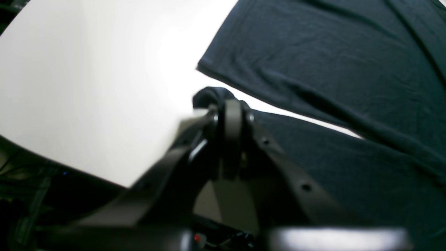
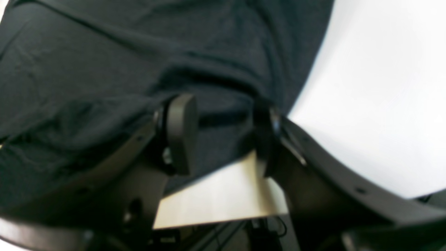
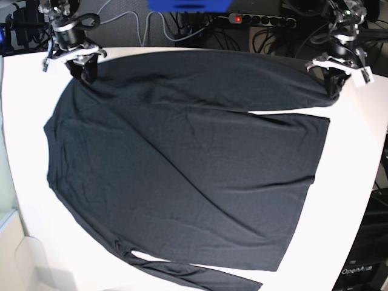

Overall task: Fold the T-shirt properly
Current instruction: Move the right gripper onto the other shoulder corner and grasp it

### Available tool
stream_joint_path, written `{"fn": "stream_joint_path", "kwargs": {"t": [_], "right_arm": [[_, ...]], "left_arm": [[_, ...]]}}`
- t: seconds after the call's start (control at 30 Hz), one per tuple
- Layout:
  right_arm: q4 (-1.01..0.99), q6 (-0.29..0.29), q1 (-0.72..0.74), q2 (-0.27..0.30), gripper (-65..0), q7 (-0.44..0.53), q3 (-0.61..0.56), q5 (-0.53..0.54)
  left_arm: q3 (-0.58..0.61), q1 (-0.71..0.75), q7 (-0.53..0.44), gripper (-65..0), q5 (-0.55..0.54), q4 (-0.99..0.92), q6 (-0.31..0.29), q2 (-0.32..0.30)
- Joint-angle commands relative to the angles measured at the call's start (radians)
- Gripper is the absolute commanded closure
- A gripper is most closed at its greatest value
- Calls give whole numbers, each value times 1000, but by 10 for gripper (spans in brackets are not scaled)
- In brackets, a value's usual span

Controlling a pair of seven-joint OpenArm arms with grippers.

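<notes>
The black T-shirt [image 3: 182, 163] lies spread flat on the white table [image 3: 364, 182], one long sleeve [image 3: 242, 82] stretched along the far edge. My left gripper [image 3: 334, 82] is at that sleeve's end on the right. In the left wrist view the left gripper [image 1: 231, 111] is shut on a small bunch of the T-shirt [image 1: 331, 69]. At the shoulder on the far left is my right gripper [image 3: 82, 66]. The right wrist view shows the right gripper [image 2: 223, 136] open, fingers apart just over the T-shirt [image 2: 104, 69], nothing pinched.
A power strip [image 3: 260, 19] and cables run behind the table's far edge. The other sleeve [image 3: 200, 276] trails along the near edge. A dark box [image 3: 364, 267] stands off the table at the lower right. Bare table [image 1: 87, 87] lies beside the left gripper.
</notes>
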Motion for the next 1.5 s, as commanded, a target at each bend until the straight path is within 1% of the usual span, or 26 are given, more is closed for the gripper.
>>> {"fn": "stream_joint_path", "kwargs": {"t": [0.0,0.4,0.77,1.1,1.27,1.47], "right_arm": [[17,1,-10,9,-267,21,5,0],[-44,1,12,12,-267,21,9,0],[-46,1,6,8,-268,18,87,0],[-115,3,10,6,-274,15,81,0],[-113,6,10,-12,-274,12,77,0],[-110,6,13,-6,-274,12,17,0]], "left_arm": [[-4,5,-23,-11,-10,15,-2,-8],[-4,5,-23,-11,-10,16,0,-8],[-4,5,-23,-11,-10,21,0,-3],[-4,5,-23,-11,-10,23,0,-2],[-4,6,-23,-11,-10,23,0,-2],[-4,6,-23,-11,-10,23,1,-2]]}}
